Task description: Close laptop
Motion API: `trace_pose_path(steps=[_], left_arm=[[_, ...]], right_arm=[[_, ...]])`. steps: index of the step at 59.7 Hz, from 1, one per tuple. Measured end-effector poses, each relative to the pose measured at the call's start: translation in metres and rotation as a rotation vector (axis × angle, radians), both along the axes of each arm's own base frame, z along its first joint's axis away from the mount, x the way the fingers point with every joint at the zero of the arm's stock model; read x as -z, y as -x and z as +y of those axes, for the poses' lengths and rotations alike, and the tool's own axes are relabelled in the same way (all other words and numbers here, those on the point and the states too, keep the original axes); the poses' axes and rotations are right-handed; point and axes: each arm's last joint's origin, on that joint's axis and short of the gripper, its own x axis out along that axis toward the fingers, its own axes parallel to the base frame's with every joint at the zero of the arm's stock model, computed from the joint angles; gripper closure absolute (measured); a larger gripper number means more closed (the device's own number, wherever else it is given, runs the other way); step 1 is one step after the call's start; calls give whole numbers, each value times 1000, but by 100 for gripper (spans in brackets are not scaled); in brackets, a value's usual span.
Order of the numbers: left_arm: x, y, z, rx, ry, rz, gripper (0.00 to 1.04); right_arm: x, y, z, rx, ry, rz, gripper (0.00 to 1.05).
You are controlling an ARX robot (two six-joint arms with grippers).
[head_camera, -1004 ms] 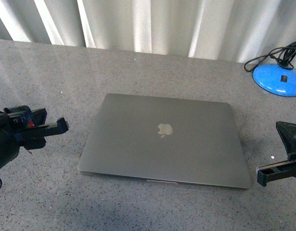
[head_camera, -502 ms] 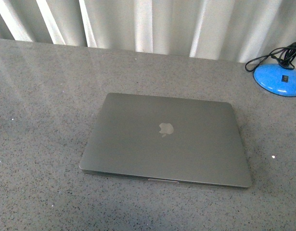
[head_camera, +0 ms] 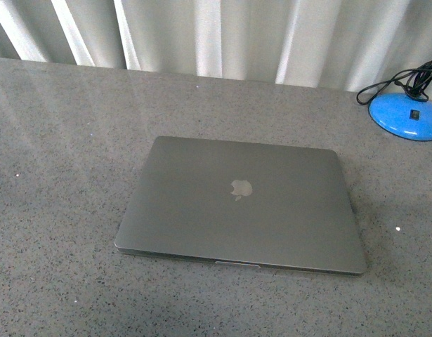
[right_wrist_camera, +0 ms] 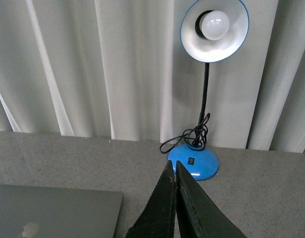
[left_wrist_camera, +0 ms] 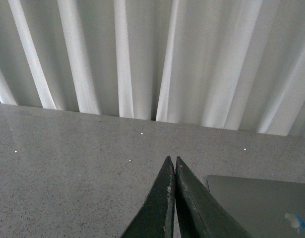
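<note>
Laptop (head_camera: 240, 203) lid looks fully down, flat mid-table (head_camera: 61, 140) w/ logo up, so close step reads done imo; my left gripper (left_wrist_camera: 174, 166) and right gripper (right_wrist_camera: 175, 171) both pinched together on nothing, off the laptop; next = just confirm front seam is flush, hard to tell here.

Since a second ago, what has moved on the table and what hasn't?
Both arms have pulled back out of the front view: a second ago the left claw sat at the left edge and the right claw at the right edge, and now neither shows there. Each wrist view shows its claw shut on nothing. The laptop stayed put, lid closed, and the blue lamp has not shifted.
</note>
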Motion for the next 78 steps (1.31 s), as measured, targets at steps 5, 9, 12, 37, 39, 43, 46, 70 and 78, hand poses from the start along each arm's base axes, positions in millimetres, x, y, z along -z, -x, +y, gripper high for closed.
trace_pose_path(steps=[5, 9, 12, 37, 39, 43, 46, 70, 78], left_arm=[[-1, 3, 0, 0, 0, -4, 101], [-1, 5, 0, 0, 0, -6, 101], [-1, 6, 0, 0, 0, -5, 101], [0, 14, 0, 0, 0, -5, 101], [0, 15, 0, 0, 0, -5, 101], [0, 18, 0, -2, 0, -1, 101], [4, 22, 0, 0, 0, 29, 101], [2, 26, 0, 0, 0, 0, 101], [2, 26, 0, 0, 0, -1, 77]], right_arm=[[0, 3, 0, 0, 0, -1, 104], [-1, 5, 0, 0, 0, -4, 104], [-1, 6, 0, 0, 0, -5, 104], [0, 14, 0, 0, 0, -4, 104], [0, 15, 0, 0, 0, -4, 104], [3, 21, 0, 0, -1, 24, 104], [4, 24, 0, 0, -1, 25, 104], [3, 26, 0, 1, -1, 2, 104], [3, 26, 0, 1, 0, 2, 92]])
